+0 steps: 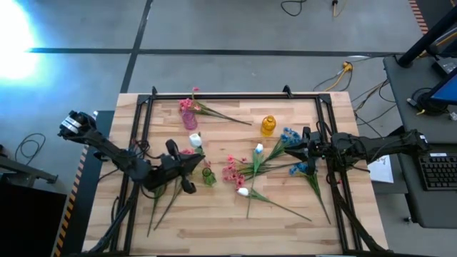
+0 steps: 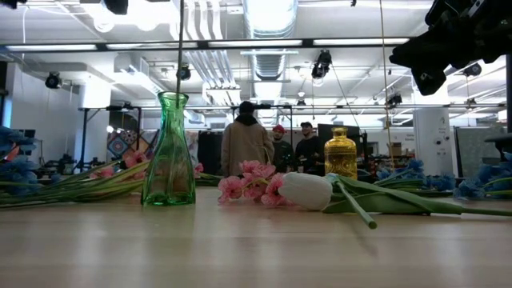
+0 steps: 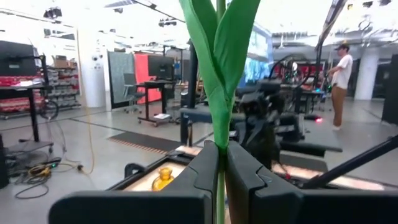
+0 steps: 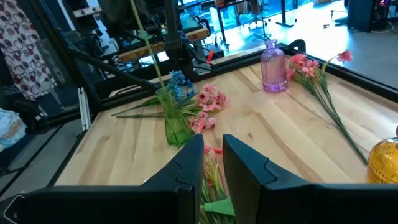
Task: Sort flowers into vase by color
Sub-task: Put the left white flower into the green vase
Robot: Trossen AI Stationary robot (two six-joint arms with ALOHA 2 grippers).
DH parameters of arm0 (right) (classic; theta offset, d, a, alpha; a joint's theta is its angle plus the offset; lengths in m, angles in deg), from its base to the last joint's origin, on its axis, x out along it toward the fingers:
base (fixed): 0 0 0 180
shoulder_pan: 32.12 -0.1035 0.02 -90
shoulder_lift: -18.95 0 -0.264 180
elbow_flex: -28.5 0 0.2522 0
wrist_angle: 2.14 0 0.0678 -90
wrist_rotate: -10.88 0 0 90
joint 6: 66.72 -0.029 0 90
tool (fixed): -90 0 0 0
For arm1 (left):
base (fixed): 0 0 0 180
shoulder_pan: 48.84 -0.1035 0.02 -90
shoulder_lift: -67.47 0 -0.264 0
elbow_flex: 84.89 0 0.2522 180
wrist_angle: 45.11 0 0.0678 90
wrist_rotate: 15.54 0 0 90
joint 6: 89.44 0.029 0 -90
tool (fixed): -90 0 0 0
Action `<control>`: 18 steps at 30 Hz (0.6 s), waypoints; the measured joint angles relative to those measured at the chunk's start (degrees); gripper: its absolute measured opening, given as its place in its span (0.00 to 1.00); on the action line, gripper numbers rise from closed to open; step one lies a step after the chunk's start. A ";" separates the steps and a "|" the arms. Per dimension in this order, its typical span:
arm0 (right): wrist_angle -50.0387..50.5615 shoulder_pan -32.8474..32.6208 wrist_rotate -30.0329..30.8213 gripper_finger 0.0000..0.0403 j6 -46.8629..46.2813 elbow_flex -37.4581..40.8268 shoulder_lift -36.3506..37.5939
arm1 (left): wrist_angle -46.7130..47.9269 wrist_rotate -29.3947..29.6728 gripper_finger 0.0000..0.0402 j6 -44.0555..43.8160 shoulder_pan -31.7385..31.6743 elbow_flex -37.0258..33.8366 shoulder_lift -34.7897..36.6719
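Observation:
My left gripper (image 1: 187,165) is shut on a flower with a long green stem and broad leaves (image 3: 219,74). It stands slanted above the green glass vase (image 1: 208,176), and the thin stem (image 2: 180,48) runs down into the vase's neck (image 4: 166,93). A white blossom (image 1: 195,139) shows just past the gripper. My right gripper (image 1: 303,150) hangs raised over the blue flowers (image 1: 289,135), its fingers (image 4: 186,162) slightly open with nothing between them. Pink flowers (image 1: 232,171) and white tulips (image 1: 243,191) lie on the table's middle. My left gripper pinches the flower between its two fingers (image 3: 205,168), at the stem just below where the leaves spread (image 3: 219,140). The fingers lie across the stem. The flower is lifted and near upright, its lower end inside the green vase (image 2: 169,152).
A purple vase (image 1: 189,120) with pink flowers (image 1: 187,105) stands near the far edge, an amber vase (image 1: 268,126) to its right. Loose green stems (image 1: 161,203) lie at the near left, more blue flowers (image 1: 300,168) at the right. People stand in the room behind (image 2: 246,144).

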 joint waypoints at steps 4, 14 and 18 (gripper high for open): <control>0.00 0.00 0.02 0.13 0.10 0.00 0.00 | 0.27 -0.38 0.00 -1.06 0.02 -1.18 -0.02; 0.02 -0.01 1.45 0.13 0.13 0.00 0.02 | 0.34 -5.97 0.00 -0.77 0.02 -3.73 -0.12; 0.01 0.01 1.57 0.13 0.12 0.00 0.01 | 0.30 -5.50 0.00 -2.27 0.00 -4.19 -0.68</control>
